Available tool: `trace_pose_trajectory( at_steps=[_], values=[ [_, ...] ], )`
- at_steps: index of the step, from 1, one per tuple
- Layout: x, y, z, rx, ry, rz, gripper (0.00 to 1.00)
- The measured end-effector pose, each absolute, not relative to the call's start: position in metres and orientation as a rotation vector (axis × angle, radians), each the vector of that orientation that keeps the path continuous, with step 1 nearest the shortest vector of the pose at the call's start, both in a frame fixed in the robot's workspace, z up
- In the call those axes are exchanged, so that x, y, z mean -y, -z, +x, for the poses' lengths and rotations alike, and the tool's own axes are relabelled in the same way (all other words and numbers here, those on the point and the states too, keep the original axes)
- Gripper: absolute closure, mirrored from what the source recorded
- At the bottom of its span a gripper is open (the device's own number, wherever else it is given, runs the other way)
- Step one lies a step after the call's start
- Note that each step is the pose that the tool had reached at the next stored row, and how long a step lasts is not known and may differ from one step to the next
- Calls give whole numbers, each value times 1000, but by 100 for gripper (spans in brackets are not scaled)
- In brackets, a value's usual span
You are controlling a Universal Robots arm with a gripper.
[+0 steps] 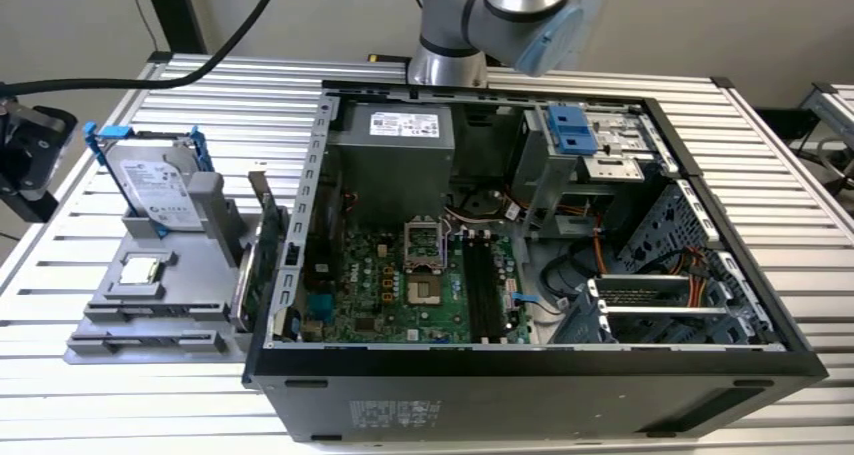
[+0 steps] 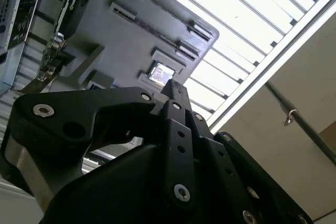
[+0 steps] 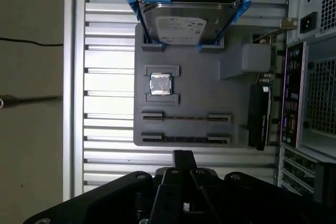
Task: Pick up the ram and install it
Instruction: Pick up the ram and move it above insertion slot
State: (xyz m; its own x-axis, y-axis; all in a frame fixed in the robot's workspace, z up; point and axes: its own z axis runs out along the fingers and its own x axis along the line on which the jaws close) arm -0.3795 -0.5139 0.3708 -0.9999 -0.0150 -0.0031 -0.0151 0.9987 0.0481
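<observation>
The ram, as far as I can judge, is the long, thin dark stick standing on edge in the flat grey plastic holder. It is held at both ends in the slotted row beside the small square silver processor chip, but so little of it shows that I cannot be sure. In the first wrist view it sits below the black gripper and ahead of its tip, beyond the holder's nearer slotted row. Its long axis runs crosswise to that line, with one end pointing toward the grey computer case. The gripper hovers clear of the holder, fingers together with nothing between them. Farthest from the gripper is the silver hard drive in its blue frame.
</observation>
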Motion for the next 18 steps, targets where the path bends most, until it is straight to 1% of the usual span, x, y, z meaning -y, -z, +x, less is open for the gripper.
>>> trace_pose_trajectory(
  at_steps=[18],
  values=[
    [516,-370,-380,-3138,-76,-36,100]
  ],
)
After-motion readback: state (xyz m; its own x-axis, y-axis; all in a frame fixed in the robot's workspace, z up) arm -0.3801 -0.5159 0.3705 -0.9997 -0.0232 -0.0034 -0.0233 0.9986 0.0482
